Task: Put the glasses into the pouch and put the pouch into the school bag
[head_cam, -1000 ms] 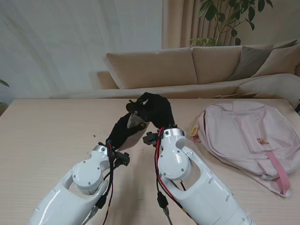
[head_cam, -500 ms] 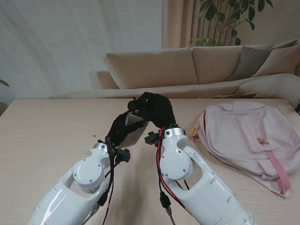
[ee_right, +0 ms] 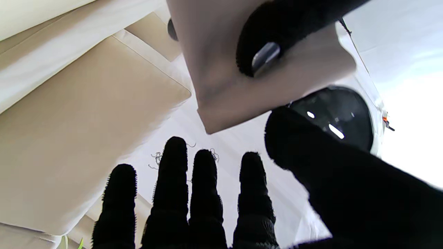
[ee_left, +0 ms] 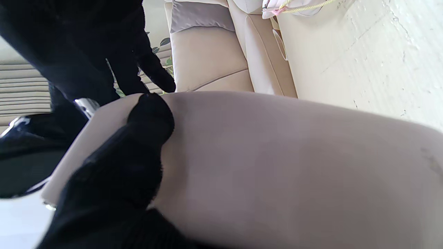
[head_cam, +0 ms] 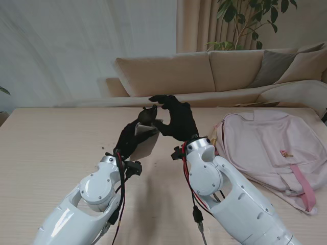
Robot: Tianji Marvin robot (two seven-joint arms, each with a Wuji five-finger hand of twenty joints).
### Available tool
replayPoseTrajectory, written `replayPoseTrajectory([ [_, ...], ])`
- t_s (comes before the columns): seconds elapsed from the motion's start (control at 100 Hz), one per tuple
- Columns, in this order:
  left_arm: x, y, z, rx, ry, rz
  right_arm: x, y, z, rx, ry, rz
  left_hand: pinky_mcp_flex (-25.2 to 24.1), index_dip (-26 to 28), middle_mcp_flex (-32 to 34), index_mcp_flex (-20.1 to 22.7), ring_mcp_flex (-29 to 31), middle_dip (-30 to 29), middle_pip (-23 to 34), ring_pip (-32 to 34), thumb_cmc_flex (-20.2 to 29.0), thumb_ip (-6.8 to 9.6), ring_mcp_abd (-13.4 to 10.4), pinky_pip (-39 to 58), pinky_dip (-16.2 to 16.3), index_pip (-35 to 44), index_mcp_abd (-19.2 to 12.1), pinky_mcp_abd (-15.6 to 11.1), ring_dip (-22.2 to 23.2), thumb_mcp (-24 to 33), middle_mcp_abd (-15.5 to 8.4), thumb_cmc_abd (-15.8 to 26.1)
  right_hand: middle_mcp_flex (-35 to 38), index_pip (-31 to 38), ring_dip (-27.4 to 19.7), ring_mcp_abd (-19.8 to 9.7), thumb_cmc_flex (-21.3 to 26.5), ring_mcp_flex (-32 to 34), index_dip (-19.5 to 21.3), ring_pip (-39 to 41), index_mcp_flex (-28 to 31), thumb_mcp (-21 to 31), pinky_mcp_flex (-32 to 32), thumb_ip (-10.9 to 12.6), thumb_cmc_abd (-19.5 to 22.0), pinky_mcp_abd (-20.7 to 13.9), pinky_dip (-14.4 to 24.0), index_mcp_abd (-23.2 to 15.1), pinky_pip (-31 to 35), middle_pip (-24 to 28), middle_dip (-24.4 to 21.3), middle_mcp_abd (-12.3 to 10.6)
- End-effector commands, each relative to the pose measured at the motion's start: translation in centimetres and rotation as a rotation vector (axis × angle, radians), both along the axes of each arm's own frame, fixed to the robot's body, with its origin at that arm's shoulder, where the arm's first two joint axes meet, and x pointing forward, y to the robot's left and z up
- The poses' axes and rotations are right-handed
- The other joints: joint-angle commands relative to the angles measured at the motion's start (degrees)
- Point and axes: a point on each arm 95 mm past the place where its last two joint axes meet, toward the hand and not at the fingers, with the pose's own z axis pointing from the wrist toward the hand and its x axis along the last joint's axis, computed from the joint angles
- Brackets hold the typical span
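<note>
Pale wood table [head_cam: 51,153] before a beige sofa [head_cam: 168,74]. Up off that surface, between both hands: glasses [ee_right: 337,116], one dark lens showing at the mouth of the pouch [ee_left: 277,155], only partly inside. Probably light but fragile and slick on the lens; better pushed by frame or temple than by glass. Pouch soft, limp, apt to fold shut unless pinched near the opening and kept taut. Left hand [head_cam: 130,140] closed on the pouch, a black fingertip pressed into the fabric. Right hand [head_cam: 176,121] spread and holding nothing, thumb close to the lens; touching or not, cannot tell. Pink school bag [head_cam: 260,148] flat on the table well to the right, its opening not visible from above, so likely needs lifting open first. Plenty of bare table on the left and nearer to me; far edge close to the sofa, so best worked over the middle.
</note>
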Motion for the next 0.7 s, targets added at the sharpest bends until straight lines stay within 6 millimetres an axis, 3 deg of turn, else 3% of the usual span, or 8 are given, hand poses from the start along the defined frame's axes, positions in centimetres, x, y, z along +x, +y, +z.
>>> replayPoseTrajectory([
  [0.0, 0.0, -0.6, 0.6, -0.016, -0.009, -0.012, -0.1, -0.3, 0.1, -0.047, -0.019, -0.011, 0.0, 2.1, 1.6, 3.6, 1.9, 1.4, 1.1, 1.7, 1.2, 0.0, -1.2, 2.1, 0.9, 4.5, -5.0, -0.5, 0.9, -0.9, -1.2, 2.6, -2.2, 1.0, -0.9, -2.2, -1.5, -2.5, -0.4, -1.7, -3.3, -1.3, -0.9, 2.3, -0.5, -2.0, -0.5, 0.6, -1.9, -1.0, -0.9, -2.3],
  [0.18, 0.0, -0.7, 0.6, -0.008, -0.009, 0.001, -0.5, -0.9, 1.4, -0.059, -0.134, 0.01, 0.1, 1.9, 1.6, 3.3, 1.8, 1.9, 1.0, 2.1, 1.1, 0.25, -1.3, 2.6, 1.1, 4.5, -4.5, -0.5, 1.1, -0.6, -1.3, 2.2, -5.7, 1.9, -2.6, -4.1, -3.2, -5.1, -1.5, -5.2, -6.3, -2.9, -1.0, 1.9, -0.6, -2.4, -1.4, 1.0, -5.2, -2.6, -2.0, -3.3],
  [0.34, 0.0, -0.6, 0.6, 0.007, -0.014, 0.004, -1.4, -1.2, 2.6, -0.067, -0.232, 0.054, 0.0, 1.7, 1.7, 3.4, 1.7, 2.1, 0.9, 2.4, 1.0, 0.27, -1.0, 2.8, 1.3, 4.6, -4.0, -0.4, 1.1, -0.4, -1.2, 2.1, -5.2, 2.2, -4.1, -6.1, -5.0, -6.5, -2.1, -8.1, -5.9, -3.9, -1.0, 1.7, 0.5, -2.8, -2.0, -0.4, -7.0, -6.2, -3.7, -5.8],
  [0.44, 0.1, -0.6, 0.7, 0.014, -0.019, 0.007, -2.4, -0.8, 2.9, -0.076, -0.252, 0.093, 0.1, 1.5, 1.7, 3.4, 1.7, 2.1, 0.8, 2.4, 0.9, 0.26, -1.1, 2.9, 1.3, 4.5, -4.0, -0.3, 1.1, -0.4, -1.3, 2.0, -5.1, 2.1, -5.5, -7.6, -6.4, -7.6, -2.5, -10.9, -5.7, -5.8, -1.2, 1.7, 2.7, -3.2, -3.7, 0.1, -9.7, -8.2, -4.3, -6.8],
  [0.69, 0.2, -0.6, 0.7, 0.022, -0.024, 0.01, -3.5, 0.8, 1.7, -0.226, -0.262, 0.128, 0.0, 1.1, 1.5, 3.2, 1.5, 2.2, 0.8, 2.4, 0.6, 0.38, -1.0, 3.0, 1.4, 4.4, -3.6, -0.3, 1.0, 0.1, -1.2, 1.7, -4.7, -0.4, -8.2, -9.7, -11.1, -11.4, -4.6, -15.9, -7.0, -20.5, -1.9, 3.0, 12.2, -3.6, -6.7, 2.5, -19.5, -18.5, -7.9, -6.6],
])
